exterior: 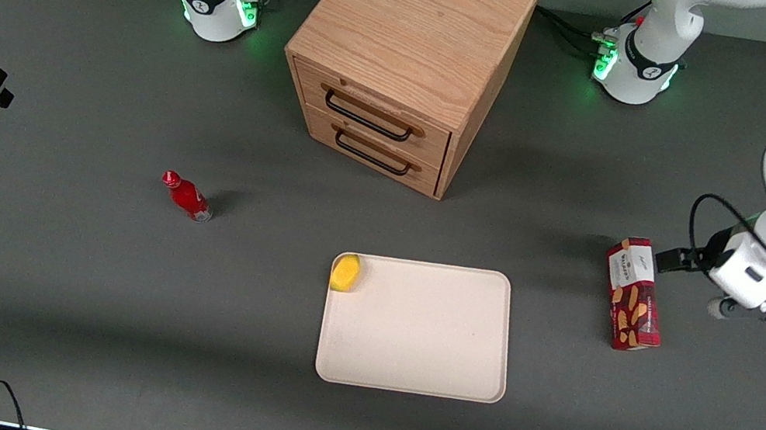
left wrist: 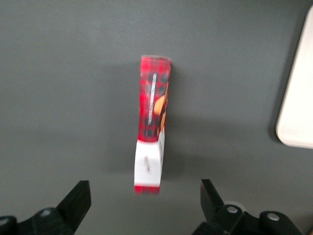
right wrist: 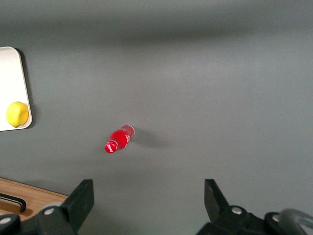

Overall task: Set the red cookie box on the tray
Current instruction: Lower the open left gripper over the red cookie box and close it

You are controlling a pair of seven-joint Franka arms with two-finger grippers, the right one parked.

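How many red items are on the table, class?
2. The red cookie box lies on the mat toward the working arm's end, beside the open gripper. The small red bottle lies toward the parked arm's end.

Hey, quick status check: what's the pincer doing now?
Pincer open, above table beside red cookie box. Box on table, off tray. Lemon in tray corner.

Overhead front view; two downward wrist-cams
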